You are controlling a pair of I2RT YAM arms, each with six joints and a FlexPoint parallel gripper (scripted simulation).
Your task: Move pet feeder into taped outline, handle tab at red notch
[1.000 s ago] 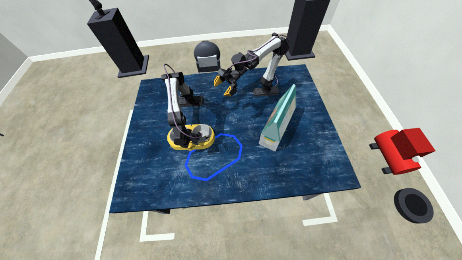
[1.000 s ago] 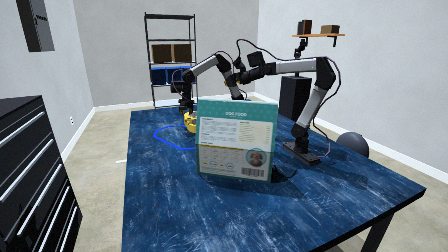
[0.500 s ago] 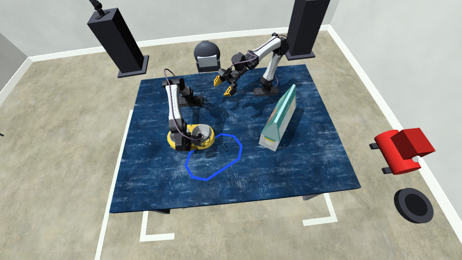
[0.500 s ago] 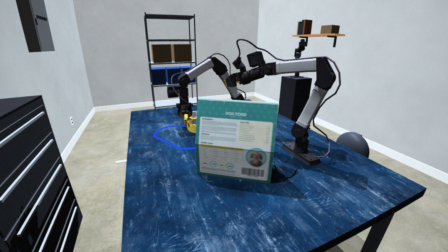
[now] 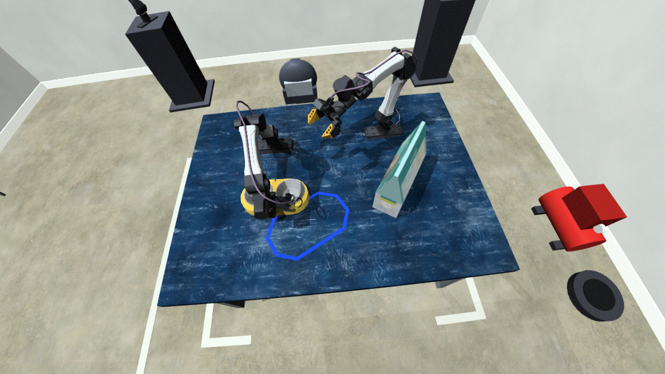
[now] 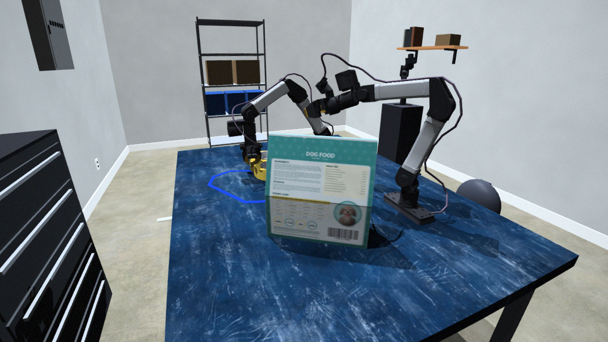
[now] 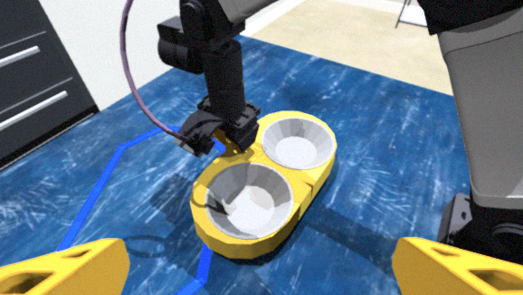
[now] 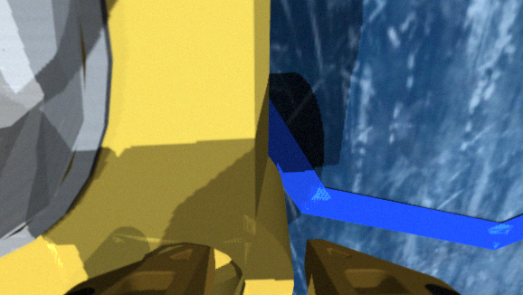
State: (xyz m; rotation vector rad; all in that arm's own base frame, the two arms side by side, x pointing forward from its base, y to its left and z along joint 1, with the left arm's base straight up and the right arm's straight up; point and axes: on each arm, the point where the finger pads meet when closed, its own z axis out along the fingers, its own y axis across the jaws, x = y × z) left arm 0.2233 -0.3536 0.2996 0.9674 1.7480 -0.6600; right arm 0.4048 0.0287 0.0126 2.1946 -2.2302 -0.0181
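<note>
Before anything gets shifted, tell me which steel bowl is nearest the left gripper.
The steel bowl at the feeder's right end in the top view; the other sits farther from the left gripper.

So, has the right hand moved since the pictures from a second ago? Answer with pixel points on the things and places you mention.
Yes, the right hand (image 5: 278, 215) (image 6: 254, 162) (image 7: 232, 147) (image 8: 260, 252) is lower, closer to the table (image 5: 395, 259) (image 6: 234, 276) (image 7: 385, 99) (image 8: 430, 113) in the exterior view.
</note>
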